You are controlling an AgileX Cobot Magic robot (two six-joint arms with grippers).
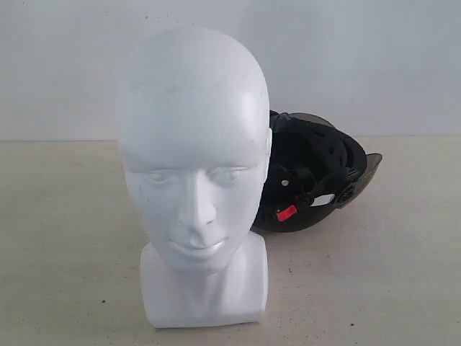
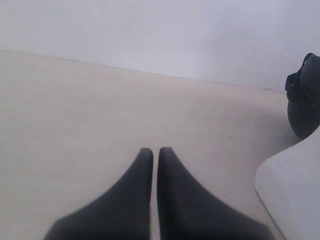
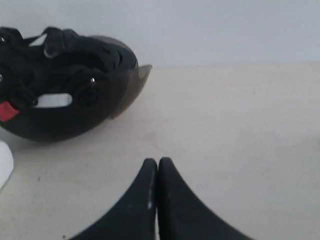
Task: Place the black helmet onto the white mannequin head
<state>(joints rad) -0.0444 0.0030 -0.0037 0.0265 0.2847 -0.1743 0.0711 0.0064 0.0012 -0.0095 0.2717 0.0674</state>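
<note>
The white mannequin head [image 1: 193,173] stands upright on its square base in the middle foreground, face toward the exterior camera. Behind it to the right, the black helmet [image 1: 313,176] lies on the table with its padded inside, straps and red buckle showing. Its smoky visor [image 1: 364,176] points right. Neither arm appears in the exterior view. My left gripper [image 2: 155,150] is shut and empty over bare table, with the head's base [image 2: 292,192] and the helmet [image 2: 304,102] off to one side. My right gripper [image 3: 157,161] is shut and empty, well short of the helmet [image 3: 65,85].
The pale beige table [image 1: 382,281] runs back to a plain white wall [image 1: 374,58]. Nothing else stands on it.
</note>
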